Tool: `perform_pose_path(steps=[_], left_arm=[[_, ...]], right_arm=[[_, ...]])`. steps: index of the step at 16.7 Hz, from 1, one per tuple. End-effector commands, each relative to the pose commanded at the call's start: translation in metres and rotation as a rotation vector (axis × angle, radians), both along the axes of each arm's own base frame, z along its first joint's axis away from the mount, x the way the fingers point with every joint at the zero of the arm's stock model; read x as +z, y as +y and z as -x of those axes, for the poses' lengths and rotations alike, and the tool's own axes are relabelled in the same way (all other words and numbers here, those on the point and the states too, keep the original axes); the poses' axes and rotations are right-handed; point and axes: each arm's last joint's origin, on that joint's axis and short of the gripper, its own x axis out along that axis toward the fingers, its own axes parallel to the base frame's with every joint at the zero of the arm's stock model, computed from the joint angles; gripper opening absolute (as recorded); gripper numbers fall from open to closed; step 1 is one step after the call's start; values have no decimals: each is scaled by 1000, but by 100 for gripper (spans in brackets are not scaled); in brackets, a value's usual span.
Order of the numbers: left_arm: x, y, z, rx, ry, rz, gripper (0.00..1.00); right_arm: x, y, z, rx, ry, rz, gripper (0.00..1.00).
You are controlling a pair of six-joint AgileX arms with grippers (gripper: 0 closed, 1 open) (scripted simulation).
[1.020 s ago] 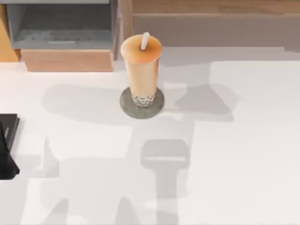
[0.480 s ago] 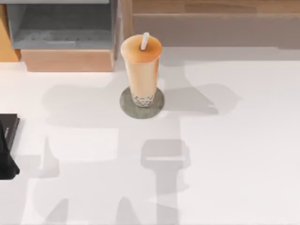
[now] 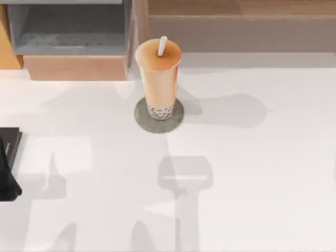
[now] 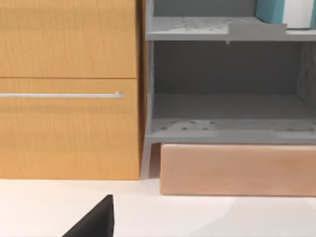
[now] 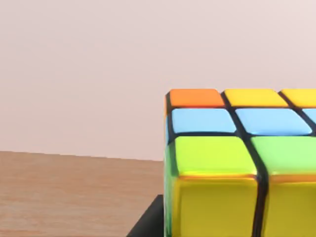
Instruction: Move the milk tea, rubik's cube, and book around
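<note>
At the far left edge of the top view, a black slab [image 3: 7,160] pokes into the frame. In the upper left stands a grey shelf unit [image 3: 71,29] over a pale wooden block [image 3: 76,67]. In the left wrist view a teal-blue book [image 4: 270,10] stands on the upper shelf at the top right of the frame, with a wooden cabinet [image 4: 69,89] filling the left. Just right of the shelf unit, in the upper middle of the top view, the milk tea [image 3: 158,79] stands upright on a round grey coaster [image 3: 159,116], on the white worktop [image 3: 252,173].

The right wrist view has the rubik's cube [image 5: 237,168] very close, at the lower right of the frame. Only a black fingertip of each gripper can be seen, so I cannot tell how their fingers are set.

Risks, as I judge them: the tall cup could tip if an arm reaching for the shelf brushes it, and the cube could slip if it is held off-centre.
</note>
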Motion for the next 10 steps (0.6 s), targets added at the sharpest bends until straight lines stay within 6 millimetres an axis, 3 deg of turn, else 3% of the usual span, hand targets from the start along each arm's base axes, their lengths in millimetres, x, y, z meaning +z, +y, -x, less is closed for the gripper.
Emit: perform_pose_path(steps=[4, 8, 10], left_arm=[[0, 0, 0, 0, 0, 0, 100], [0, 0, 0, 0, 0, 0, 100], [0, 0, 0, 0, 0, 0, 100]], right_arm=[[6, -3, -31, -10, 2, 0, 0], [-25, -7, -72, -42, 109, -40, 0], [-34, -5, -80, -48, 140, -53, 0]])
